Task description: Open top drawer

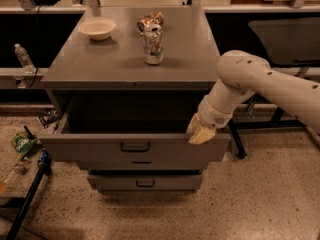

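The top drawer [90, 152] of the grey metal cabinet [125, 69] stands pulled far out toward me, its dark inside showing. Its flat front panel has a small dark pull handle [135, 146] at the centre. My gripper [199, 132], on the white arm coming in from the right, rests at the upper right edge of that front panel. Below it, only a strip of the middle drawer [142, 164] shows, and the bottom drawer [145, 182] sits further back.
On the cabinet top stand a white bowl [97, 28], a drink can [153, 44] and a crushed can on its side [150, 20]. A water bottle [23, 58] stands at left. A green packet [21, 144] and a dark pole [27, 199] lie on the floor. A black table leg [236, 140] is at right.
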Motion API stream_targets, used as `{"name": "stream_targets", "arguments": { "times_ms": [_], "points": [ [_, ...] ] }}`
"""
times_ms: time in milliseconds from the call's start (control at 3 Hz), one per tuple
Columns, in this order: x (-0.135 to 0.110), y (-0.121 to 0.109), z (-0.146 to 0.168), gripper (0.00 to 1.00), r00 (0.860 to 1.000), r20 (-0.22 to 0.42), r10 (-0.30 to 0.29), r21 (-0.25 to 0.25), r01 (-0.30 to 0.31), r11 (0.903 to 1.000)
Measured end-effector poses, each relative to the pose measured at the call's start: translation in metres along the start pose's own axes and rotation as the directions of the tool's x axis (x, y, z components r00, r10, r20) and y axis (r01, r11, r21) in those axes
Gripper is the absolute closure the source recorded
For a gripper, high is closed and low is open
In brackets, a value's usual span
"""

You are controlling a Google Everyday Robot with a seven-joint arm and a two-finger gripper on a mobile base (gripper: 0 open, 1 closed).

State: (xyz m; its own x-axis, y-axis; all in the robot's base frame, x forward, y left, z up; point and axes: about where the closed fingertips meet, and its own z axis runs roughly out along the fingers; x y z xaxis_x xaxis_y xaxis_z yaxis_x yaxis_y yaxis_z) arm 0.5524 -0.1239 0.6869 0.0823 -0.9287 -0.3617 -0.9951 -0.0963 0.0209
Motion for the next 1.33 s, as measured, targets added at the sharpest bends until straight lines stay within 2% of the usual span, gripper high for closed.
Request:
{"name": "stream_targets", "arguments": {
  "times_ms": [333, 667, 1000, 1333],
  "points": [
    [0.0, 0.007, -0.009, 0.58, 1.0, -0.003, 0.017, -0.012, -0.017, 0.9998],
    [-0.002, 0.01, -0.021, 0.72, 1.0, -0.005, 0.027, -0.016, -0.027, 0.9995],
    [-0.009, 0.001, -0.057, 1.0, 0.999, -0.013, 0.043, 0.014, -0.043, 0.999],
    [-0.015, -0.009, -0.065, 1.0, 0.999, -0.003, 0.05, 0.043, -0.049, 0.9979]
  ]
}}
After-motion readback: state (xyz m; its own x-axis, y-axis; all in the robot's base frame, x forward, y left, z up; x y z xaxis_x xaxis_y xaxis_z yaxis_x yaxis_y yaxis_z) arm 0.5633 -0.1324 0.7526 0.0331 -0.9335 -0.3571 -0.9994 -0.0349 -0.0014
